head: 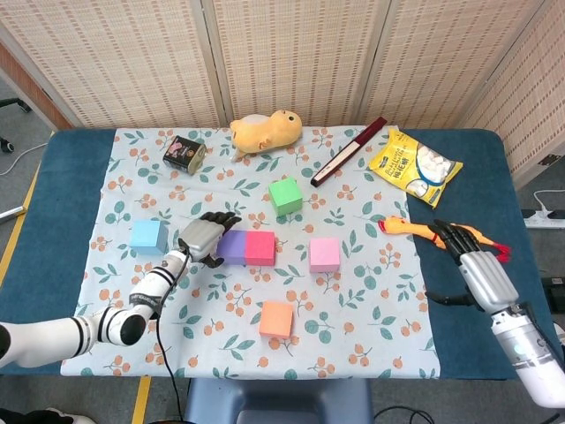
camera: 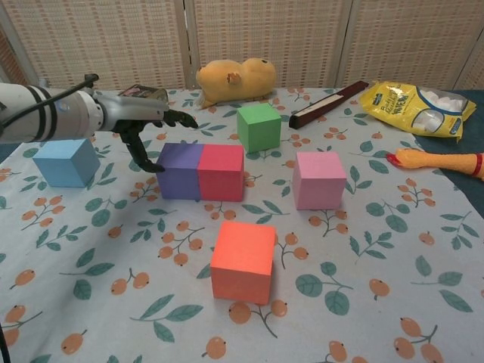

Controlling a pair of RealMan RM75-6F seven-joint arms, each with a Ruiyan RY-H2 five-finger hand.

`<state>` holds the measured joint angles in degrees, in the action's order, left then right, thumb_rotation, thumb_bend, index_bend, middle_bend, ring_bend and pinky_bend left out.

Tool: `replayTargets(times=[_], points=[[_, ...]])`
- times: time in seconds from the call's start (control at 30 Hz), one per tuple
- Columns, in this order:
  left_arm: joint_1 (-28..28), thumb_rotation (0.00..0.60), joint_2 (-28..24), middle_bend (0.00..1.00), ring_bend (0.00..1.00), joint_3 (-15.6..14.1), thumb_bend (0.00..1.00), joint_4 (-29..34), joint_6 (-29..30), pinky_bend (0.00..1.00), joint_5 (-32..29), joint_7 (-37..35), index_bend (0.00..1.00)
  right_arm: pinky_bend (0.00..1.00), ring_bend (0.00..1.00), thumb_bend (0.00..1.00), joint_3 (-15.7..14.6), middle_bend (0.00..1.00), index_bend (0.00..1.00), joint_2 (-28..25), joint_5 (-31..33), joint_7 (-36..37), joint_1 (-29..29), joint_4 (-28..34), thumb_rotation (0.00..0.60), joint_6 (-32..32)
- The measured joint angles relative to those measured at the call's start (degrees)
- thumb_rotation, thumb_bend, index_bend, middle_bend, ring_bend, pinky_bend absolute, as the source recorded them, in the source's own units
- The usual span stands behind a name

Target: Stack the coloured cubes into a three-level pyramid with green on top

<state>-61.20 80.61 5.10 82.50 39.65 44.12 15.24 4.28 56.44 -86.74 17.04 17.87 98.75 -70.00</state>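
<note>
On the table point(head: 71, 141), six cubes lie unstacked.
Left hand point(head: 205, 238) hovers empty, fingers spread, beside the touching purple cube point(head: 233, 246) and red cube point(head: 259, 248); green cube point(head: 285, 195) sits behind; right hand point(head: 472, 261) hovers empty, fingers apart.

Yellow snack bag point(camera: 418, 102) with dark printed lettering across its front, too small and blurred to read, small dark tin point(head: 184, 153) with a printed label, perhaps pictorial, likewise illegible, no other text visible
</note>
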Motion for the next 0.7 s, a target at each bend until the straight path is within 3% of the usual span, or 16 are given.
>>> replayTargets(times=[0.27,0.5,0.7], points=[[9.61,0.600,-10.06,0.00,0.00,1.39,0.33,8.77,9.69,0.06,10.14,-9.52,0.02,0.06,0.00,0.00,2.03,0.11,0.00,4.03,2.95,0.23,8.03,-3.86,0.600,11.80],[16.22,0.600,-14.70,0.00,0.00,-0.02,0.33,13.71,15.28,0.06,20.57,-14.02,0.06,0.07,0.00,0.00,4.93,0.13,0.00,13.76,7.56,-1.30,17.44,-12.24,0.600,23.02],[19.68,0.600,-16.80,0.00,0.00,-0.81,0.33,15.57,17.89,0.06,25.63,-17.24,0.08,0.07,0.00,0.00,6.42,0.14,0.00,22.21,11.09,-3.50,24.11,-20.25,0.600,29.45]])
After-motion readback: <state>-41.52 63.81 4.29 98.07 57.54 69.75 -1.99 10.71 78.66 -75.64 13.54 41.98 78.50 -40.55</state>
